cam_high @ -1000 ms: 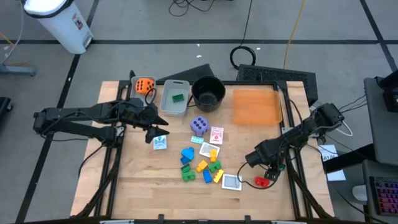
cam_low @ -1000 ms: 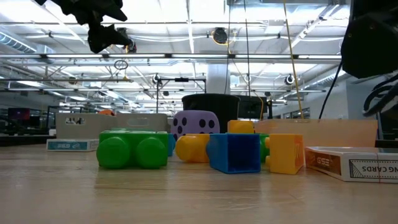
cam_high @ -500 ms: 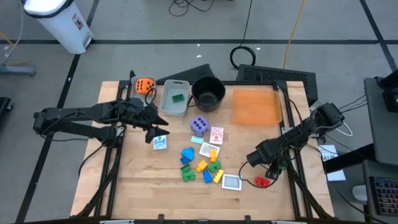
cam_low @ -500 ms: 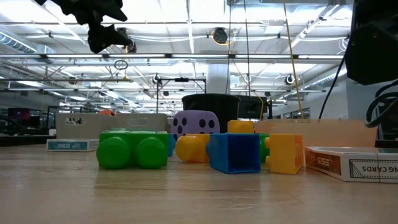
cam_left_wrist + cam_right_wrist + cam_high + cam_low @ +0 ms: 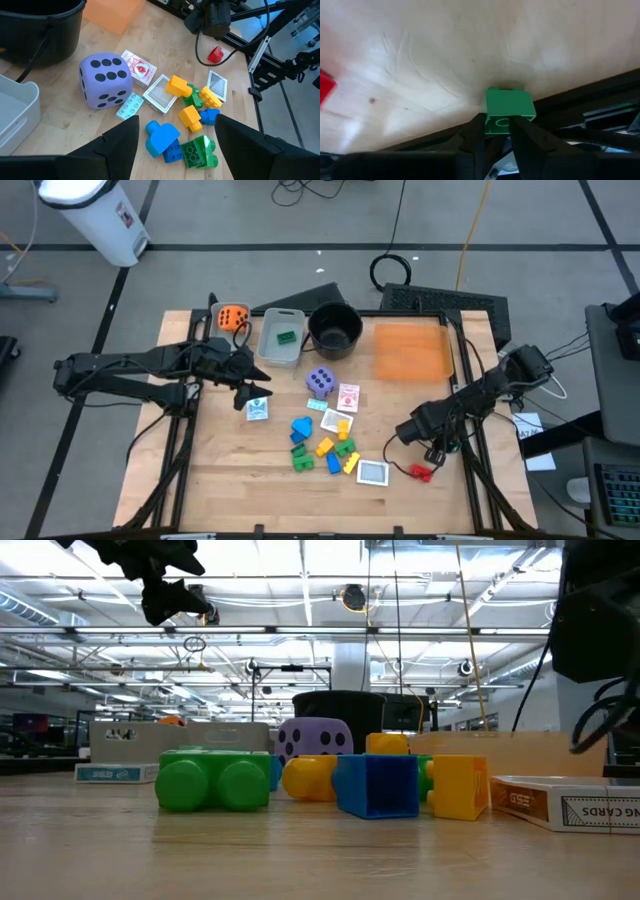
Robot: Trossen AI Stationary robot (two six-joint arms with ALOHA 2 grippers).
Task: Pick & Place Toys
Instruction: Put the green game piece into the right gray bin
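The right gripper [image 5: 497, 131] has just closed on a small green plastic block [image 5: 509, 110], apparently secure for lifting. The left gripper [image 5: 175, 142] hovers open, empty.

Right tool [image 5: 496, 131] low at table's right edge — pinching a green block [image 5: 509, 110], left tool [image 5: 252, 387] parted, raised

A pale wooden table [image 5: 230, 470] stands on a grey floor [image 5: 230, 220] crossed by dark lines, with a white bin [image 5: 95, 215] off at about ten o'clock and a coiled black cable [image 5: 395, 270] just past the table at one o'clock. Beyond the tabletop, the low view opens onto a large hall with white ceiling trusses [image 5: 300, 635] and bright strip lights [image 5: 310, 580] overhead.
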